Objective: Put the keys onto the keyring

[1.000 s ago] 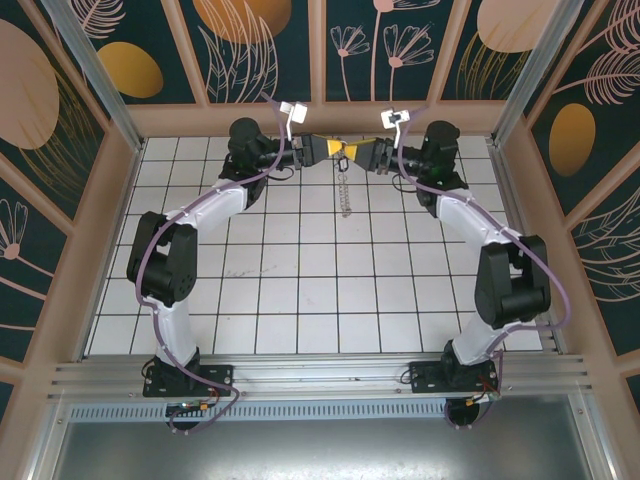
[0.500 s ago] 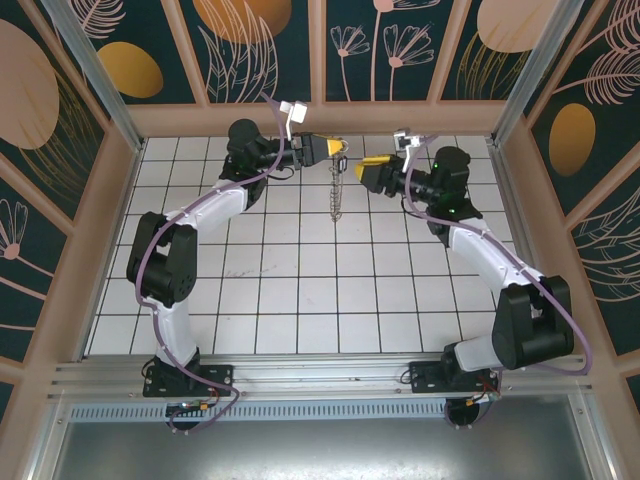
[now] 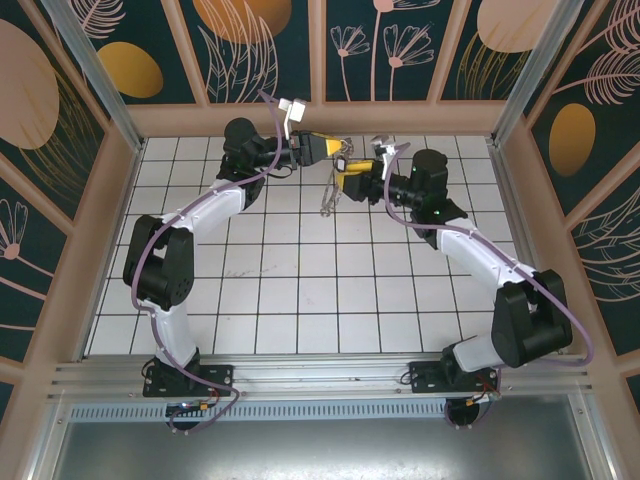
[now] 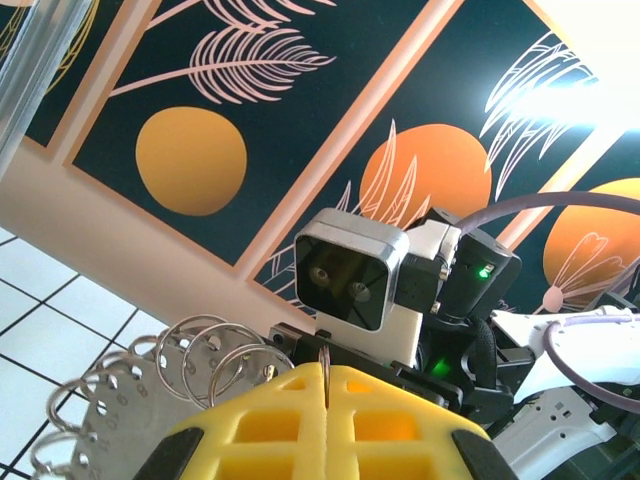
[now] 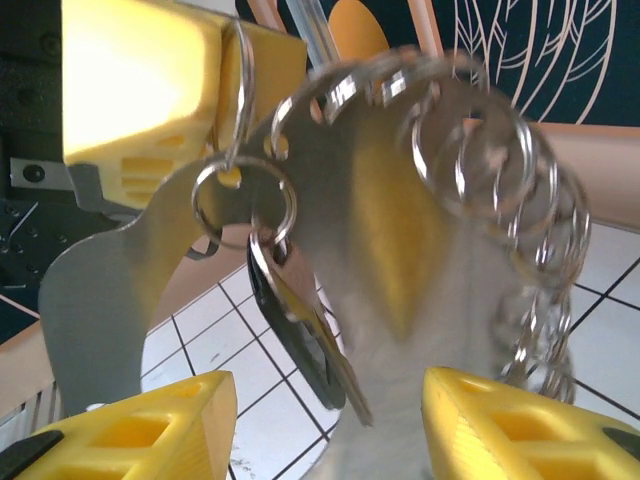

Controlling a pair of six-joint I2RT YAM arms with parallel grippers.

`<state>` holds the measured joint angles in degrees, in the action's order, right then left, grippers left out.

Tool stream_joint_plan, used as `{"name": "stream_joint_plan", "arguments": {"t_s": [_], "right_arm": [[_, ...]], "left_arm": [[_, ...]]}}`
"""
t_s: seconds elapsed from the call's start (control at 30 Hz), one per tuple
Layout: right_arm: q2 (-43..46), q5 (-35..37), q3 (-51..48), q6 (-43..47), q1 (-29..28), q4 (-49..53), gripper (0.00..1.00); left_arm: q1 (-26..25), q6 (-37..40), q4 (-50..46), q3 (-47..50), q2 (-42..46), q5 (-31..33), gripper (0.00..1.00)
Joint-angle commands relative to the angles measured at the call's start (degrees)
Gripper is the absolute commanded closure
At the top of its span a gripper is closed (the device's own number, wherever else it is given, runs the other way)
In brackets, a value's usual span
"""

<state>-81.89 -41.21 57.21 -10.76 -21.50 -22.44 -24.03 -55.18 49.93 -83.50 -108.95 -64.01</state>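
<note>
**Left gripper [image 3: 322, 148].** The pads [image 4: 270, 425] are pressed together and pinch one thin wire ring of the keyring [image 3: 333, 192]. In the left wrist view the wire stands edge-on in the seam between the two yellow pads.

**Keyring.** It hangs straight down from the left gripper, over the white tiled table [image 3: 300, 290]. The right wrist view shows a flat grey metal plate [image 5: 400, 300] fringed along its edge with many split rings [image 5: 480, 150]. The top external view does not show whether its lower end reaches the tiles.

**Key [image 5: 300, 345].** It is dark and slim, and it hangs from a small ring [image 5: 245, 200] just below the left gripper's pads. The small ring is threaded on the pinched wire, and the key lies against the face of the plate.

**Right gripper [image 3: 347, 180].** It sits just beside the left gripper, on that gripper's right and a little nearer the arm bases. It points back toward the left gripper. Its fingers [image 5: 150, 425] are spread — one on each side of the hanging plate, below the left gripper's pads. They grip nothing. Whether the right-hand finger brushes the fringe of rings cannot be told.
</note>
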Motion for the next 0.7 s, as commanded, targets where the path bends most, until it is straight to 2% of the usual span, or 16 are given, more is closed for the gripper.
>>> {"name": "stream_joint_plan", "arguments": {"t_s": [0.0, 0.2, 0.33, 0.43, 0.6, 0.67], "right_arm": [[-0.57, 0.7, 2.79, 1.53, -0.61, -0.76, 0.48], [-1.47, 0.26, 4.37, 1.52, -1.26, -0.07, 0.49], [-2.03, 0.17, 4.89, 1.62, -1.84, 0.11, 0.55], [-2.16, 0.07, 4.75, 1.62, -1.97, 0.28, 0.66], [-1.32, 0.33, 3.64, 2.13, -1.99, 1.15, 0.92], [-0.5, 0.68, 3.15, 2.41, -1.89, 1.74, 0.97]], "left_arm": [[-0.34, -0.46, 3.23, -0.08, 2.09, -1.07, 1.0], [-0.4, -0.46, 3.24, -0.04, 1.9, -1.06, 1.0], [-0.43, -0.46, 3.31, -0.01, 1.81, -0.86, 1.0], [-0.4, -0.41, 3.33, -0.03, 1.81, -0.86, 1.0], [-0.38, -0.2, 3.24, 0.01, 1.82, -0.61, 1.0], [-0.4, -0.13, 3.2, 0.09, 1.81, -0.52, 1.0]]}}
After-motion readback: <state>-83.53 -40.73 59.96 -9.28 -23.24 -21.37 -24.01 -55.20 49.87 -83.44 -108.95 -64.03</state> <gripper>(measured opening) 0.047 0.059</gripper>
